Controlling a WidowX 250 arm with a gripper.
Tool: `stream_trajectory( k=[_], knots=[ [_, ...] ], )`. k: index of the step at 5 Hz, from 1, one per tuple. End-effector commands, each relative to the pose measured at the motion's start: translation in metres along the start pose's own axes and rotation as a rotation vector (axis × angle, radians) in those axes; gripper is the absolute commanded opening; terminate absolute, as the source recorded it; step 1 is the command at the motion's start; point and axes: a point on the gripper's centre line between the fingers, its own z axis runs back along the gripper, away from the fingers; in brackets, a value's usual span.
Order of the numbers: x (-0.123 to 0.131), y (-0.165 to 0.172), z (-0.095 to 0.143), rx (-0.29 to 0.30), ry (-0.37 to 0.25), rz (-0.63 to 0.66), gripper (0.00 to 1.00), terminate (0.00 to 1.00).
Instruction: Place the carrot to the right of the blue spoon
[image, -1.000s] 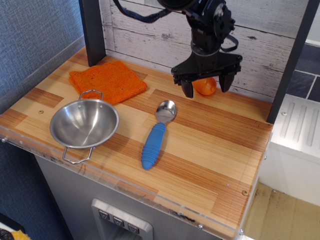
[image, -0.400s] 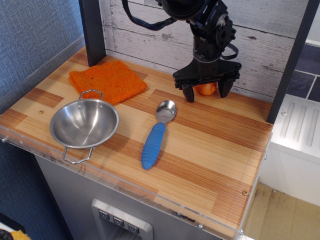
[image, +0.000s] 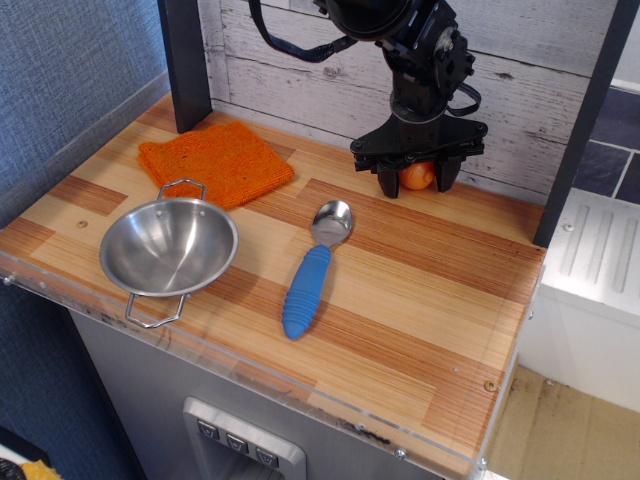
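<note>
The carrot (image: 417, 176), a small glossy orange lump, sits on the wooden table near the back wall. My gripper (image: 416, 181) is lowered over it with one finger (image: 387, 184) on each side. The jaws are a little wider than the carrot, and I see no firm contact. The blue spoon (image: 311, 275) lies in the middle of the table, in front and to the left of the carrot. Its metal bowl points toward the back and its ribbed blue handle points toward the front edge.
A steel bowl (image: 168, 247) with wire handles stands at the front left. An orange knitted cloth (image: 215, 160) lies at the back left beside a dark post (image: 185, 62). A plank wall runs behind the gripper. Bare wood (image: 430, 290) lies right of the spoon.
The gripper has come down around the carrot and shifted slightly toward the back wall. Its fingers have narrowed toward the carrot. The spoon, bowl and cloth have not moved.
</note>
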Motion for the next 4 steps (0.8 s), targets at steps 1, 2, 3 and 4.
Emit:
stream_trajectory(
  k=[1, 2, 3, 4],
  knots=[
    [0.005, -0.004, 0.036, -0.042, -0.067, -0.066, 0.0, 0.0],
    [0.005, -0.005, 0.062, -0.045, -0.102, -0.103, 0.0, 0.0],
    [0.007, -0.012, 0.094, -0.097, -0.15, -0.143, 0.0, 0.0],
    [0.001, -0.016, 0.122, -0.141, -0.165, -0.198, 0.0, 0.0]
  ],
)
